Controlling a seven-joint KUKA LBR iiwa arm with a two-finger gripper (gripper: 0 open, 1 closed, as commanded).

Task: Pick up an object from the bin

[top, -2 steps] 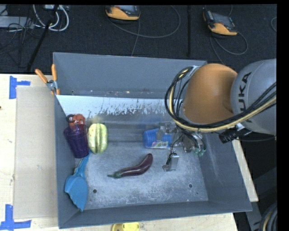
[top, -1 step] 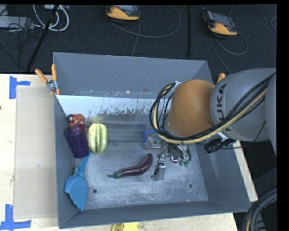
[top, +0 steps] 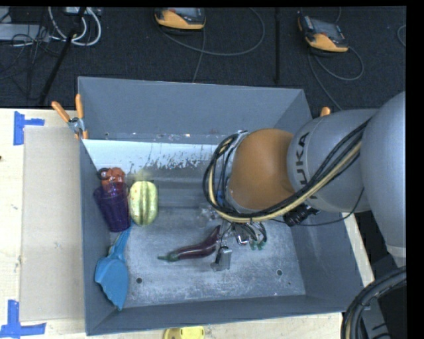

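Robotics lab test cell, large grey industrial arm [top: 334, 165] with bundled cables [top: 213, 189] looped round its wrist, grey metal bin [top: 192, 93] set beneath it, dark carpeted floor [top: 132, 59] strewn with loose cords [top: 79, 30], two orange-and-black devices [top: 180, 18] lying there.

grey bin [top: 185, 119] w/ purple bottle [top: 112, 204], green melon [top: 143, 202], blue toy [top: 112, 277] at left, dark aubergine [top: 193, 251] mid-floor
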